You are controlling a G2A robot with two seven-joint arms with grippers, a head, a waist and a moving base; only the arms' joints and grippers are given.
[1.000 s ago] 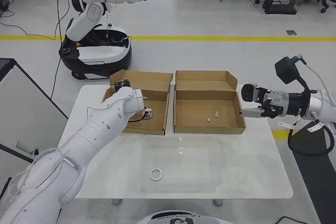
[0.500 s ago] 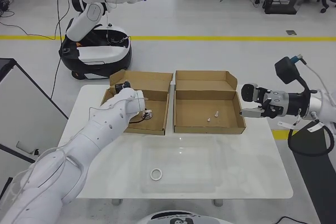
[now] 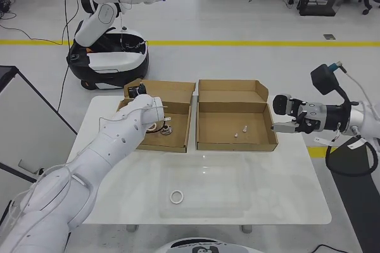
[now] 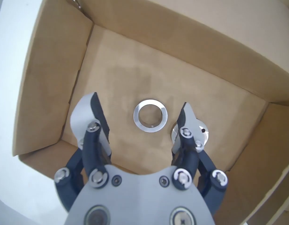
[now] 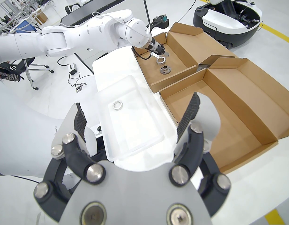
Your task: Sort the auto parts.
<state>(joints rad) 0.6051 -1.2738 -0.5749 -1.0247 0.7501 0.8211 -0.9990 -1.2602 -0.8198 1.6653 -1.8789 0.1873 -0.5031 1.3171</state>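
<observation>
1. Over the left box (image 4: 53,71), the left gripper (image 4: 140,101) hangs with its jaws spread wide and empty. A metal ring (image 4: 136,117) lies flat on the box floor under the gap. A flanged hub (image 4: 201,132) sits just beside one finger.
2. Outside the left box, on the robot's side, a second ring (image 5: 114,106) lies flat in a clear tray (image 3: 221,190). It is probably the next part to sort, and being round it has no long axis.
3. The left gripper looks nearer to the second ring. The right gripper (image 5: 136,99) hovers well apart from the left box, past the other box (image 3: 215,129), jaws wide and empty.
4. The left box's near wall stands between the left gripper and the tray, so it likely must lift clear first.
</observation>
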